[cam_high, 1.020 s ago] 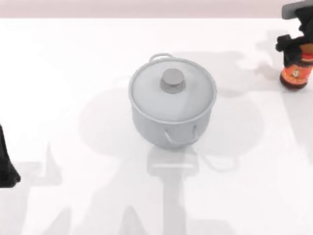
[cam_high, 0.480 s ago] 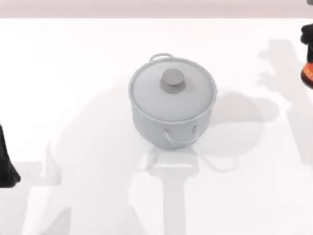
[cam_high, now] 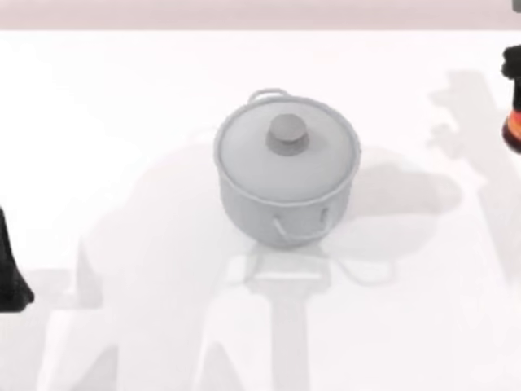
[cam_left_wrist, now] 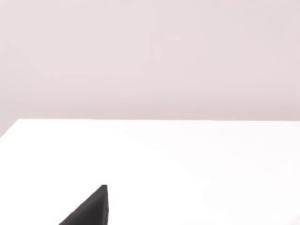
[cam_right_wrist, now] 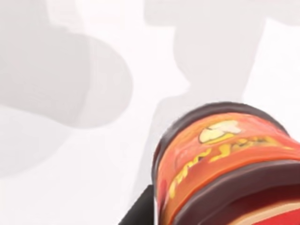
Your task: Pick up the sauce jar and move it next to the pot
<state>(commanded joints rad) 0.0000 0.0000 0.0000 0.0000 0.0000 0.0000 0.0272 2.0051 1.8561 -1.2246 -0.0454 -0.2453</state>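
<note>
The pot [cam_high: 286, 167] stands near the centre of the white surface [cam_high: 122, 122], lid on, w/ a darker grey knob [cam_high: 286, 134] on top; one loop handle faces the near edge, the other the far edge.

The sauce jar [cam_high: 514, 129] is at the far right edge of the top view, well apart from the pot, only a thin orange and dark strip of it visible there. The right gripper [cam_high: 513, 69] is just above it in that view, dark, mostly cut by the frame. In the right wrist view the jar [cam_right_wrist: 225, 164] fills the near corner: dark-brown body, orange-red label w/ pale yellow marks, its shadow on the surface beneath. A dark part of a finger [cam_right_wrist: 138, 213] shows beside the jar. The fingers seem closed on the jar, approx. at its side.

The left arm [cam_high: 12, 269] is parked at the left edge of the surface; whether its fingers are open or closed I cannot tell
</note>
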